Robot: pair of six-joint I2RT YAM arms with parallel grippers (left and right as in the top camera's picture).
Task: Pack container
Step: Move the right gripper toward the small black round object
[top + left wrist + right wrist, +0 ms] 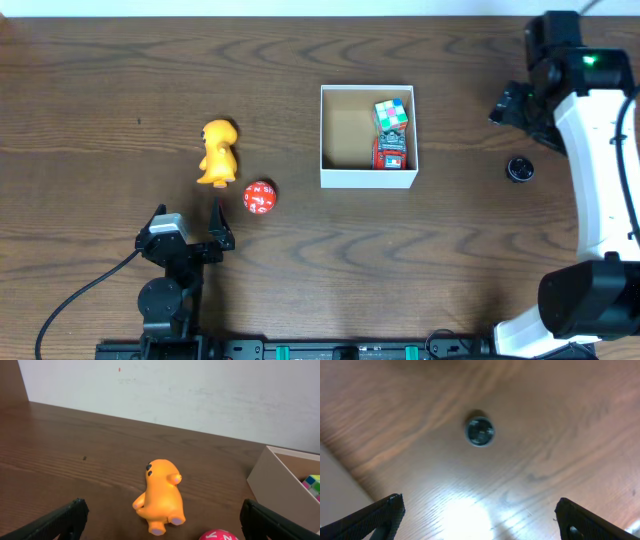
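The container [335,177] is a square white-walled box with a brown inside, at the table's middle. A colourful cube [393,115] and a red toy [390,152] lie in its right half. Its corner shows in the left wrist view [272,472]. An orange figure toy [218,152] [161,496] and a red ball with white letters [259,197] [218,535] lie left of the container. My left gripper [188,233] [160,522] is open and empty, near the table's front, just short of these two toys. My right gripper [518,102] [479,517] is open and empty, high over the table at the right.
A small dark round object [518,168] [480,431] lies on the table right of the container, below my right gripper. A pale wall [200,390] stands behind the table's far edge.
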